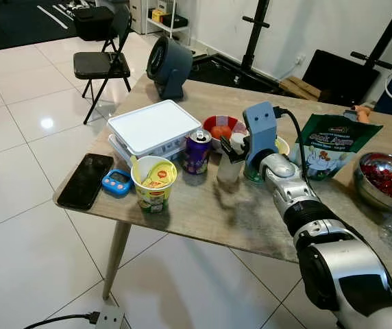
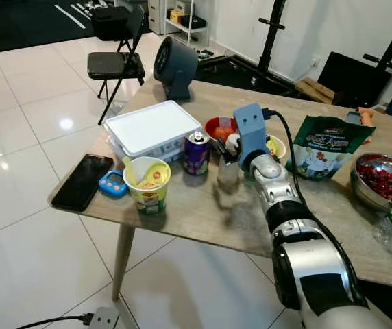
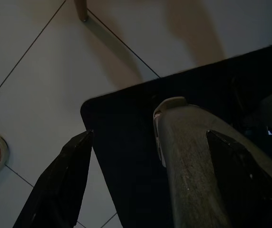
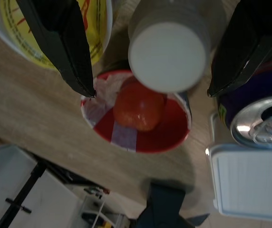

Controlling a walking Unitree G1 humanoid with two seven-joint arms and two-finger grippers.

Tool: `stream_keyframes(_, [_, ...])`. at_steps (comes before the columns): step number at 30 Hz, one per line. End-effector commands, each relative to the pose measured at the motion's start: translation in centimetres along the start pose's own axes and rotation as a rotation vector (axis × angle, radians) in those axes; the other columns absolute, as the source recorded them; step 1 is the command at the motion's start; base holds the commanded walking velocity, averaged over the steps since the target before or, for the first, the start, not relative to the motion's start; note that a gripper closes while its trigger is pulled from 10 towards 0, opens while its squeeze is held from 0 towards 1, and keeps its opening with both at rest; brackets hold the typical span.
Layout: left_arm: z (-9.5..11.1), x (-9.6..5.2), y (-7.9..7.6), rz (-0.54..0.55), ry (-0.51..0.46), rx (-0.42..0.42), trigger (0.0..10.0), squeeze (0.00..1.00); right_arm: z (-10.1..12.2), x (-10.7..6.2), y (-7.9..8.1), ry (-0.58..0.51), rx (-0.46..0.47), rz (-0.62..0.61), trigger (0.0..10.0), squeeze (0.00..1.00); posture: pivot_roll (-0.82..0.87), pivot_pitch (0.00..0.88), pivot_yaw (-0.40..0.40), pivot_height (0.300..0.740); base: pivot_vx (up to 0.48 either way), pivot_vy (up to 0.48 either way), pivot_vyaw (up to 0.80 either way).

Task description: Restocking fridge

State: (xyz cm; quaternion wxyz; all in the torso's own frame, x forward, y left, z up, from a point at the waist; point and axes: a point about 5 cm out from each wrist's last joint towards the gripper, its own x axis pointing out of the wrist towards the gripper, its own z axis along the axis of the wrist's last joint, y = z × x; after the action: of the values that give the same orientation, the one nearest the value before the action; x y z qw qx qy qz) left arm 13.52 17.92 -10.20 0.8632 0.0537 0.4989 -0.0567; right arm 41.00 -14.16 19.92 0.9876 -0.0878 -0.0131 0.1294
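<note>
We start at our left gripper [image 3: 145, 185], which hangs idle beside the table leg with its fingers spread and nothing between them.

Moving right along the table [image 1: 251, 219], the noodle cup [image 1: 153, 181] and the purple can [image 1: 197, 151] stand to the left of our right gripper [image 4: 150, 57]. The can sits just beside the gripper's left finger.

Our right gripper is open, with one finger on either side of the small clear bottle [image 4: 169, 50]. We see no contact with its body yet. The bottle stands upright between the fingers, white cap [image 4: 168, 57] toward the wrist camera. Just beyond it is the red bowl [image 4: 136, 118] holding a tomato [image 4: 138, 107].

We judge the bottle light, rigid, smooth and probably slippery, and easily tipped. We should grip the cylindrical body below the cap, squarely and with moderate force.

Right of the gripper are the green snack bag [image 1: 333, 147] and a steel bowl [image 1: 384, 178].
</note>
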Motion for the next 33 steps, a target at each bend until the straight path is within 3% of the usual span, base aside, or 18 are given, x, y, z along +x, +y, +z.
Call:
stream_keyframes(1, [-5.41,-1.2,-1.11,-0.045,0.213,-0.016,10.0,0.0,-0.88,-0.21,-0.19,0.038,0.073,0.007,10.0,0.0,-0.02,0.144,-0.104,0.74,0.0,0.0,0.0])
stream_keyframes(5, [-5.4,-1.2,-1.07,-0.044,0.213,-0.015,10.0,0.0,-0.83,-0.14,0.1,0.028,0.151,0.022,10.0,0.0,-0.02,0.141,-0.103,0.74,0.0,0.0,0.0])
stream_keyframes(12, [-5.32,-1.17,-1.06,-0.043,0.211,-0.014,10.0,0.0,-0.76,-0.09,-0.01,0.03,0.183,0.02,10.0,0.0,-0.02,0.137,-0.102,0.74,0.0,0.0,0.0])
stream_keyframes(13, [-5.28,-1.16,-1.07,-0.043,0.21,-0.014,10.0,0.0,-0.74,-0.08,-0.08,0.03,0.186,0.019,6.7,0.0,-0.02,0.137,-0.103,0.74,0.0,0.0,0.0])
stream_keyframes(14, [-5.23,-1.14,-1.08,-0.044,0.209,-0.014,10.0,0.0,-0.67,-0.08,-0.13,0.026,0.189,0.021,2.1,0.0,-0.02,0.136,-0.102,0.74,0.0,0.0,0.0])
stream_keyframes(16, [-5.23,-1.14,-1.08,-0.044,0.209,-0.014,10.0,0.0,-0.67,-0.08,-0.13,0.026,0.189,0.021,2.1,0.0,-0.02,0.136,-0.102,0.74,0.0,0.0,0.0])
stream_keyframes(17, [-5.17,-1.12,-1.1,-0.044,0.207,-0.013,10.0,0.0,-0.59,-0.08,-0.17,0.022,0.191,0.023,0.0,0.0,-0.02,0.135,-0.101,0.74,0.0,0.0,0.0])
stream_keyframes(33, [-4.5,-0.89,-0.94,-0.042,0.197,-0.004,10.0,0.0,0.09,-0.12,-0.63,-0.022,0.223,0.048,0.0,0.0,-0.03,0.11,-0.094,0.74,0.0,0.0,0.0])
